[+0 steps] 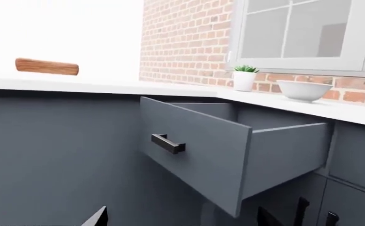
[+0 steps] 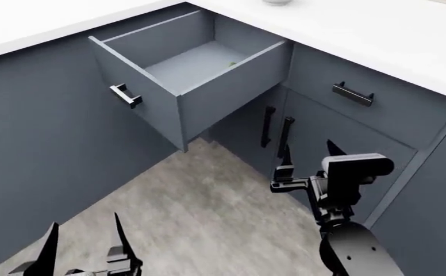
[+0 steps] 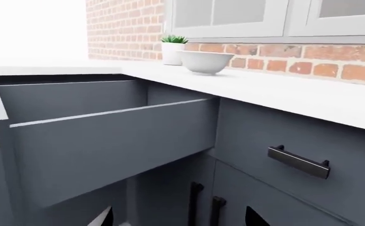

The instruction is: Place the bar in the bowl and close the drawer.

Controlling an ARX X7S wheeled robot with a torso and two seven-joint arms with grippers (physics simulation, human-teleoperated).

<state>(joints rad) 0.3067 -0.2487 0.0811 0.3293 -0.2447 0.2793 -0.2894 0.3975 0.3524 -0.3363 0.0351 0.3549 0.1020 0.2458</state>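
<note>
The drawer (image 2: pixel 179 69) is pulled wide open from the dark grey corner cabinet, its bar handle (image 2: pixel 125 95) on the front. Its light grey inside shows only a tiny green speck (image 2: pixel 231 64). The bar is not visible in any view. The white bowl (image 1: pixel 304 89) (image 3: pixel 206 61) sits on the white counter beyond the drawer, beside a small potted plant (image 1: pixel 244 77). My left gripper (image 2: pixel 85 244) hangs open and empty low over the floor, well short of the drawer. My right gripper (image 2: pixel 309 154) is open and empty in front of the cabinet doors below the neighbouring drawer.
A closed drawer with a bar handle (image 3: pixel 298 161) lies right of the open one, with cabinet doors and vertical handles (image 2: pixel 277 132) under it. A wooden piece (image 1: pixel 47 66) lies on the left counter. Brick wall and glass-front cabinets stand behind the counter.
</note>
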